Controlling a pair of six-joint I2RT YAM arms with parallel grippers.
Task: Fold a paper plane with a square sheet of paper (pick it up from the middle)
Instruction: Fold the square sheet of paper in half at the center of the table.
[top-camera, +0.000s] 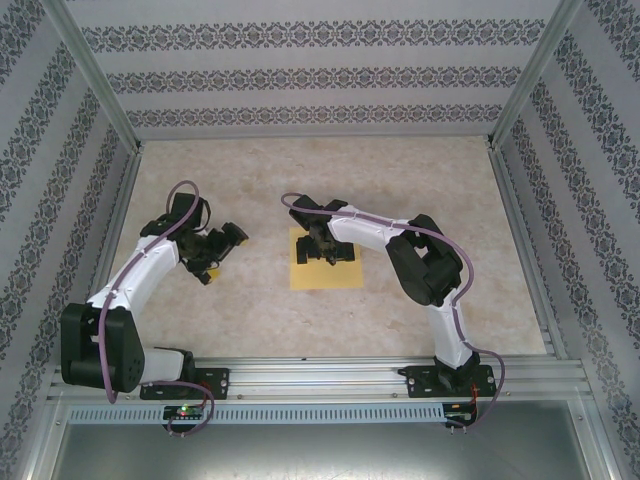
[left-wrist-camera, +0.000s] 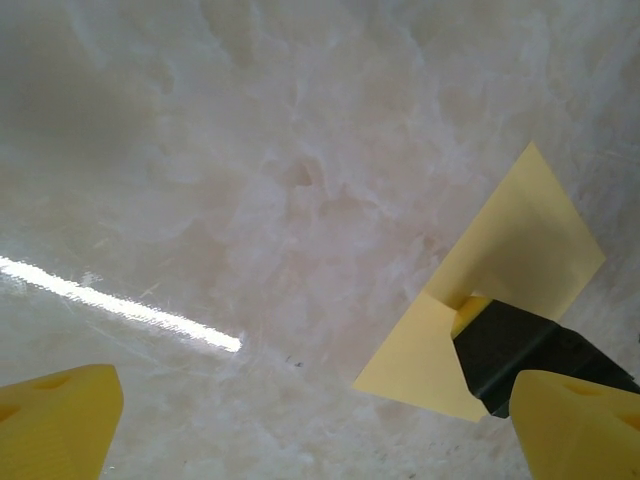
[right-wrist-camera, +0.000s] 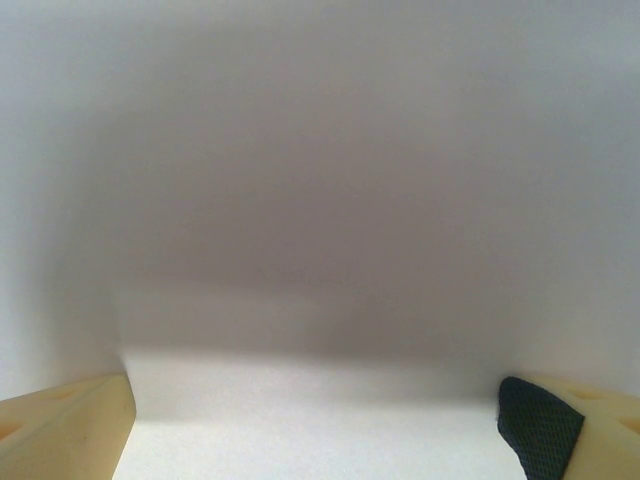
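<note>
The right gripper (top-camera: 328, 250) stands with jaws wide apart over the thin yellow-orange square sheet of paper (top-camera: 325, 279), gripping nothing; whether its tips touch the sheet is unclear. The left gripper (top-camera: 222, 255), equally spread and empty, hovers to the sheet's left over the pale marbled table (top-camera: 430, 190). The sheet lies flat mid-table, its centre hidden under the right gripper. The right wrist view is blurred.

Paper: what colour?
The paper is plain yellow-orange, no pattern; clearest in the left wrist view.
</note>
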